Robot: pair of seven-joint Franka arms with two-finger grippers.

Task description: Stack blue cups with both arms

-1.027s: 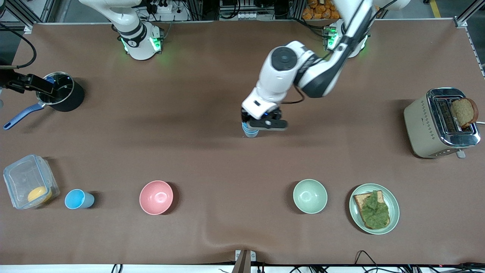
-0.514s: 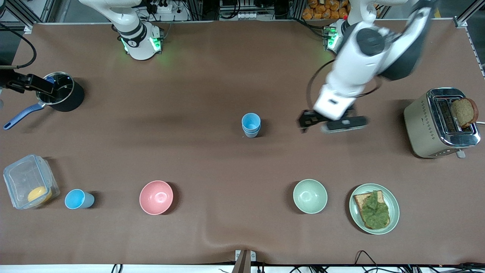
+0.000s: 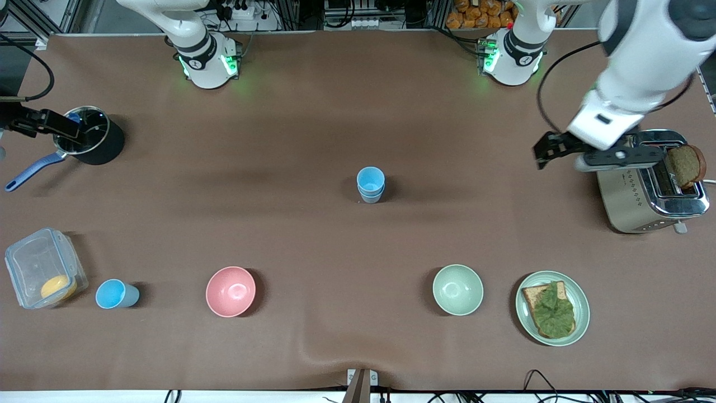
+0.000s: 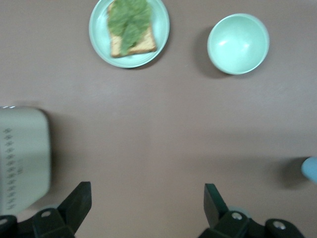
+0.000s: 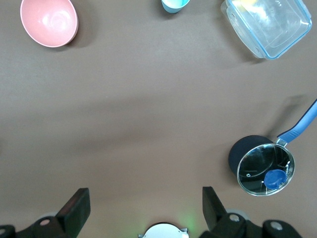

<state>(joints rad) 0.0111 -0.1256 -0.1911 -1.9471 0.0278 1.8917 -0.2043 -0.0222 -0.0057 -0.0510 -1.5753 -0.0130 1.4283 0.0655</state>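
Observation:
Two blue cups [image 3: 370, 184] stand stacked one inside the other at the middle of the table, with no gripper at them. A third blue cup [image 3: 116, 294] stands near the front edge at the right arm's end, beside a clear container; the right wrist view shows its edge [image 5: 175, 5]. My left gripper [image 3: 609, 158] is open and empty, raised over the table by the toaster; its fingers [image 4: 79, 203] stand wide apart. The stacked cups barely show at the left wrist view's edge [image 4: 311, 169]. My right gripper [image 5: 143, 203] is open and empty, high over the table at the left edge of the front view.
A toaster [image 3: 643, 184] with a bread slice stands at the left arm's end. A plate with toast and lettuce [image 3: 552, 308], a pale green bowl [image 3: 457, 289] and a pink bowl [image 3: 230, 291] line the front. A clear container [image 3: 42, 268] and a black pot [image 3: 92, 137] are at the right arm's end.
The left gripper let go of the stacked cups, rose and swung toward the left arm's end of the table, to the toaster. The cups stay stacked. The right arm has not moved.

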